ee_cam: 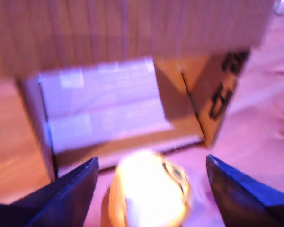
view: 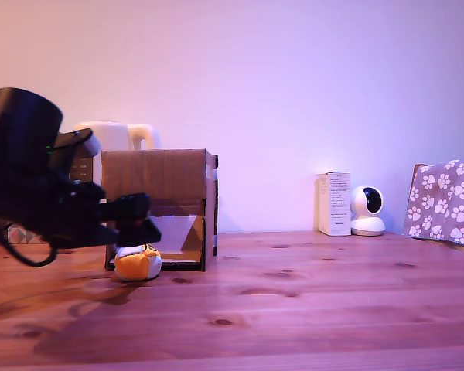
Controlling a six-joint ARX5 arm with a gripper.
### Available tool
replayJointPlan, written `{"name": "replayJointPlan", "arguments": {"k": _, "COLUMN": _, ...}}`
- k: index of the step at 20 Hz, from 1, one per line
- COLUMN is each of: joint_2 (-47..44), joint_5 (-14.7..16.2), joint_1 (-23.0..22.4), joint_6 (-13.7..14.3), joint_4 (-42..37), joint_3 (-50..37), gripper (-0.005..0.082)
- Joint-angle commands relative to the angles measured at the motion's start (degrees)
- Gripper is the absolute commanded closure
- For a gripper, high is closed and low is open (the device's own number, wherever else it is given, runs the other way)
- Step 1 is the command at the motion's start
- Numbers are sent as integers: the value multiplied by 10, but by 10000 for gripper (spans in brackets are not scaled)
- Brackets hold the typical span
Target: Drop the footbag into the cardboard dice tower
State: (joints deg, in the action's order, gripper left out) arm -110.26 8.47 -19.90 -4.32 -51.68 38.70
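Note:
The orange and white footbag (view: 138,263) rests on the wooden table just in front of the cardboard dice tower (view: 158,179), a brown box whose lower front opening shows a pale slanted ramp (ee_cam: 102,101). My gripper (view: 143,220) hangs a little above the footbag, at the exterior view's left, with the dark arm behind it. In the wrist view the footbag (ee_cam: 149,191) lies bright and blurred between my two dark fingers (ee_cam: 68,194), which stand wide apart on either side without touching it. The gripper is open.
A white kettle (view: 116,137) stands behind the tower. At the exterior view's right are a small white carton (view: 334,203), a white round camera (view: 367,210) and a paw-print box (view: 445,202). Bare wooden tabletop (view: 294,309) spreads across the front.

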Motion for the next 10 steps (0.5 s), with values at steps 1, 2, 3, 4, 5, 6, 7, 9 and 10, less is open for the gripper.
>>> {"name": "replayJointPlan", "arguments": {"k": 1, "joint_2": -23, "joint_5": -1, "joint_1": 0, "joint_6": 3, "joint_4": 3, "joint_3": -5, "gripper": 109}}
{"name": "replayJointPlan", "arguments": {"k": 2, "joint_2": -24, "joint_5": -3, "joint_1": 0, "joint_6": 3, "joint_4": 8, "joint_3": -3, "gripper": 109}}
{"name": "replayJointPlan", "arguments": {"k": 3, "joint_2": -29, "joint_5": -6, "joint_1": 1, "joint_6": 3, "joint_4": 11, "joint_3": 1, "gripper": 109}}
{"name": "replayJointPlan", "arguments": {"k": 4, "joint_2": -36, "joint_5": -6, "joint_1": 1, "joint_6": 3, "joint_4": 12, "joint_3": 5, "gripper": 109}}
{"name": "replayJointPlan", "arguments": {"k": 5, "joint_2": -40, "joint_5": -6, "joint_1": 1, "joint_6": 3, "joint_4": 15, "joint_3": 7, "gripper": 109}}
{"name": "replayJointPlan", "arguments": {"k": 6, "joint_2": -46, "joint_5": -6, "joint_1": 1, "joint_6": 2, "joint_4": 18, "joint_3": 10, "gripper": 111}}
{"name": "replayJointPlan", "arguments": {"k": 7, "joint_2": -47, "joint_5": -6, "joint_1": 1, "joint_6": 3, "joint_4": 24, "joint_3": 10, "gripper": 113}}
{"name": "replayJointPlan", "arguments": {"k": 9, "joint_2": -48, "joint_5": -6, "joint_1": 1, "joint_6": 2, "joint_4": 24, "joint_3": 10, "gripper": 125}}
{"name": "replayJointPlan", "arguments": {"k": 10, "joint_2": -48, "joint_5": -6, "joint_1": 1, "joint_6": 2, "joint_4": 24, "joint_3": 11, "gripper": 171}}
